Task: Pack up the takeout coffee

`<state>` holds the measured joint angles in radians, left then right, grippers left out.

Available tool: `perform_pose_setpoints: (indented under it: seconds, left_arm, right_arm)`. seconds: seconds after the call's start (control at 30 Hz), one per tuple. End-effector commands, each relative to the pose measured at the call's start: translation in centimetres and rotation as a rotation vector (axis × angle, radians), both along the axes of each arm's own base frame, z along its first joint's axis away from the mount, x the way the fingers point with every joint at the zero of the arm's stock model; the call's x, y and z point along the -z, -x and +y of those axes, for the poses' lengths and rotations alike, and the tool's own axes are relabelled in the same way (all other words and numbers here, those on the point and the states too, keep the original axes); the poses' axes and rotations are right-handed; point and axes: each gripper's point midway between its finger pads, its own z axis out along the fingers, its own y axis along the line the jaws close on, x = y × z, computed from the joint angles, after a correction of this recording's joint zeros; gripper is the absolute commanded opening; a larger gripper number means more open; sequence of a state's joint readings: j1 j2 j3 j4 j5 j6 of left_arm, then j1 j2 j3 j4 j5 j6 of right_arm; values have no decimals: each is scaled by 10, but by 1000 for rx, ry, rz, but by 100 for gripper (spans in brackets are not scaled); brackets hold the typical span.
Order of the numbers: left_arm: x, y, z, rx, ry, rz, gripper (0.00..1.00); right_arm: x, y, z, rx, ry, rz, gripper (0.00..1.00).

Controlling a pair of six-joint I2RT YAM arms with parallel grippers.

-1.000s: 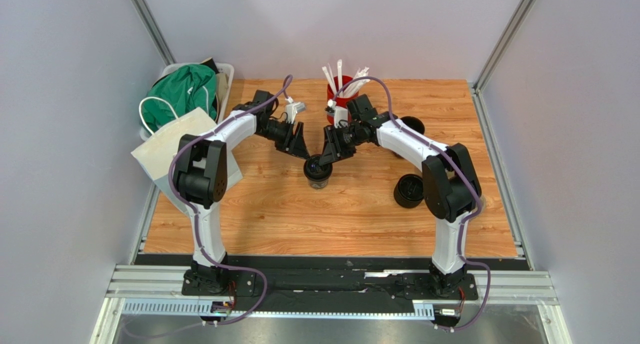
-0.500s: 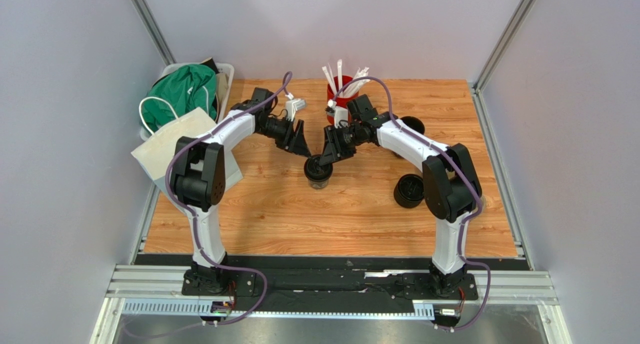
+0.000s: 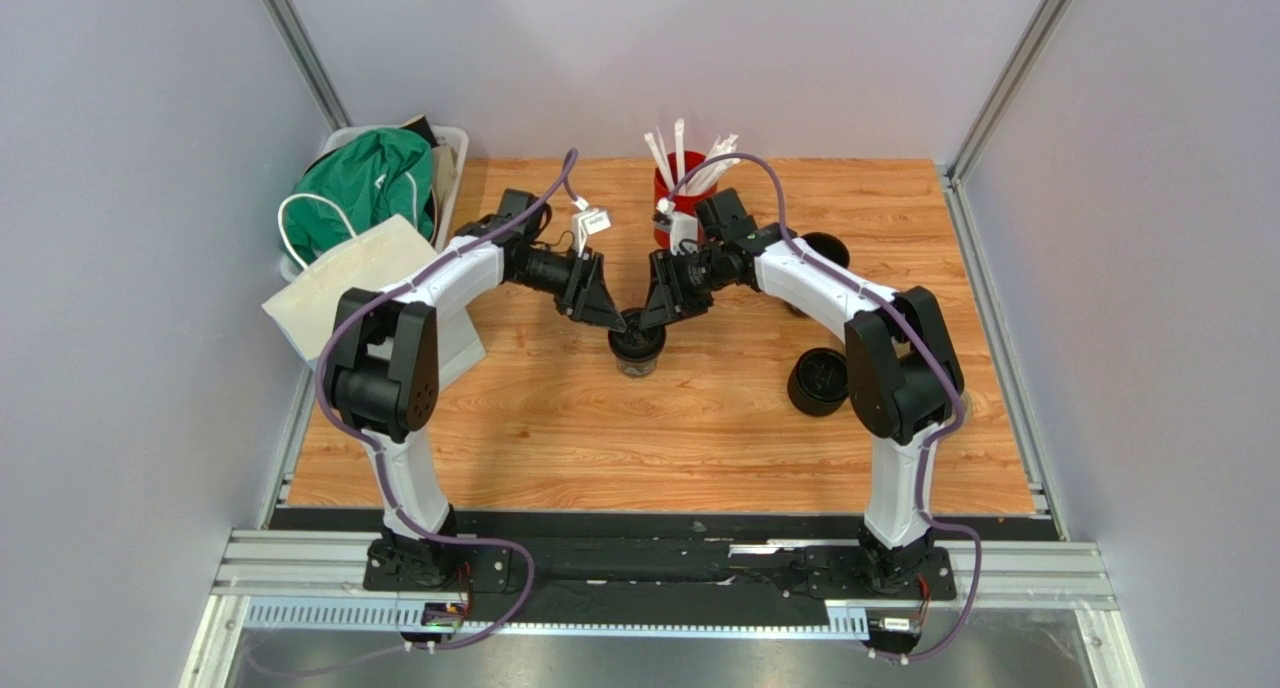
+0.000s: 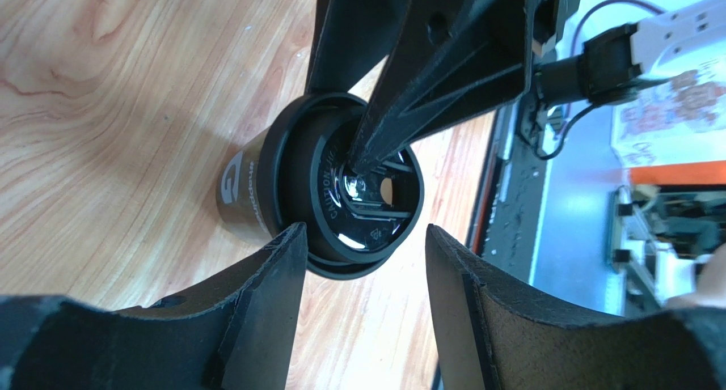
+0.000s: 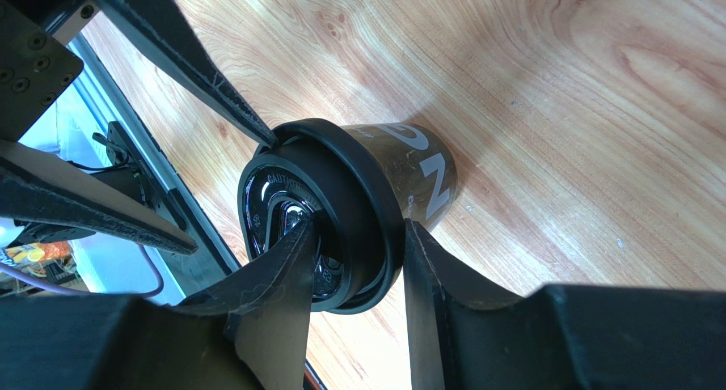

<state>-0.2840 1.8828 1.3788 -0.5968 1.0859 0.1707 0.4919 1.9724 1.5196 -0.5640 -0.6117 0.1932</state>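
Standing on the bench (image 3: 526,418) is a brownish cup with a black lid (image 3: 637,352). The right end effector (image 5: 358,237) pinches its lid (image 5: 341,194) rim. The left end effector (image 4: 365,237) is open, one finger at the lid's near rim, the other off to the side. Two other cups (image 3: 819,382) (image 3: 825,249) sit further right.

The table (image 5: 554,84) is smooth wood-grain with a soft sheen. The lid (image 4: 375,194) is glossy black plastic; the cup (image 5: 423,162) below looks satin, perhaps coated paper. The left gripper (image 4: 365,233) has fingers (image 4: 256,322) of matt, faintly rough black plastic.
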Motion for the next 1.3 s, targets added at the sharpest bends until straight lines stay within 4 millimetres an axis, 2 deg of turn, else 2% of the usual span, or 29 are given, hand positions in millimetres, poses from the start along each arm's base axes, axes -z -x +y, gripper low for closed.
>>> perform_pose_setpoints:
  seconds: [0.0,0.43,0.57,0.77,0.9,1.07,1.2,1.27]
  left_arm:
    - [-18,9,-2,47,5,-158,62]
    - [14,-8,6,-68,-237,-303,62]
    - [9,-1,4,-47,-221,-327,63]
    - [8,2,4,-50,-253,-382,71]
    - [18,2,7,-65,-321,-454,76]
    - [28,1,4,-78,-371,-504,75]
    - [31,-11,6,-132,-442,-542,74]
    - [37,-10,5,-129,-470,-528,72]
  right_arm:
    - [58,-7,-43,83,242,15,30]
    - [56,-11,-45,93,243,2,30]
    - [56,-11,-45,95,247,-2,30]
    - [57,-13,-44,100,251,-3,31]
    - [56,-13,-44,100,250,-5,31]
    - [58,-13,-45,103,254,-2,31]
    - [57,-14,-45,105,252,-5,31]
    - [57,-13,-44,103,253,-3,31]
